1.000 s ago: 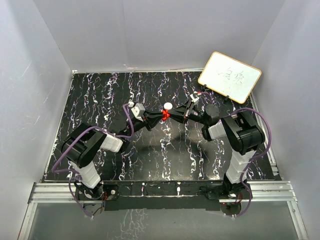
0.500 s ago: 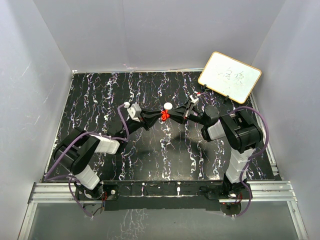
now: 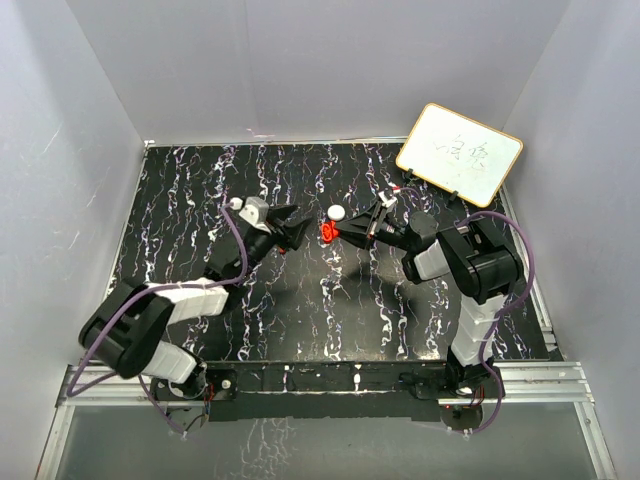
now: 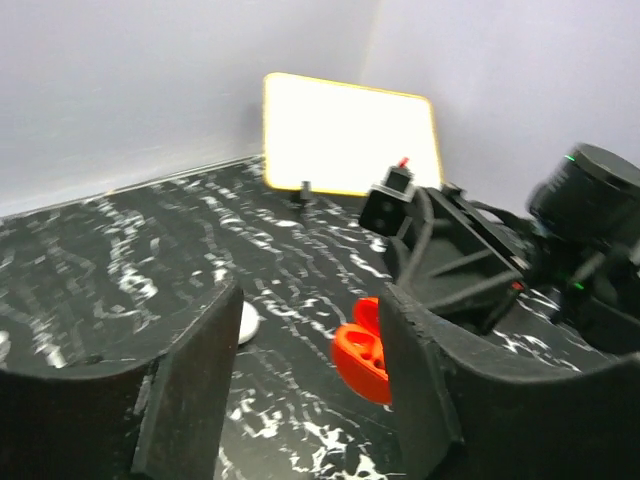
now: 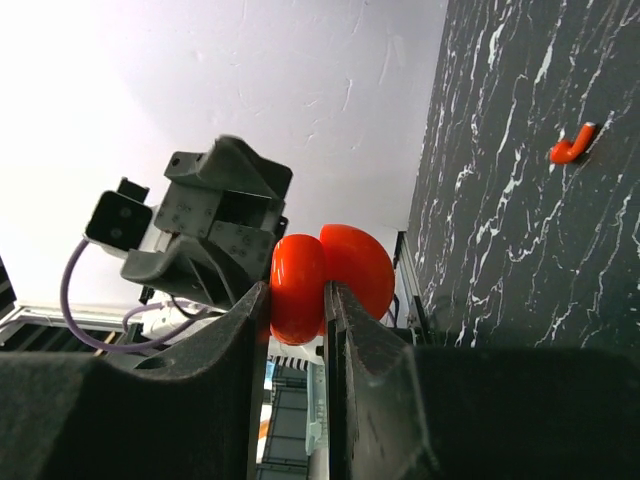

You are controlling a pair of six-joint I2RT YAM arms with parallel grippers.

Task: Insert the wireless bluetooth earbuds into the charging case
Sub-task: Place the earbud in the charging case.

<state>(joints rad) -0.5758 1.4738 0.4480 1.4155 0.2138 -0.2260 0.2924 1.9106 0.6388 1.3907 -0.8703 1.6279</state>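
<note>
The charging case (image 3: 327,233) is red and hinged open, held in the air over the middle of the table. My right gripper (image 3: 337,233) is shut on it; in the right wrist view the fingers clamp one red half (image 5: 298,285). My left gripper (image 3: 291,227) stands open just left of the case, touching nothing. Between its fingers the case's hollow inner face (image 4: 362,358) shows, and I cannot tell what sits in it. A small red hooked earbud (image 5: 571,147) lies on the table. A small white round piece (image 3: 336,212) lies behind the case.
A yellow-framed whiteboard (image 3: 460,150) leans at the back right corner. Grey walls close in the black marbled table (image 3: 200,200) on three sides. The two arms nearly meet over the table's middle.
My left gripper has opened and drawn back to the left, away from the red case. The right gripper still holds the case in about the same place.
</note>
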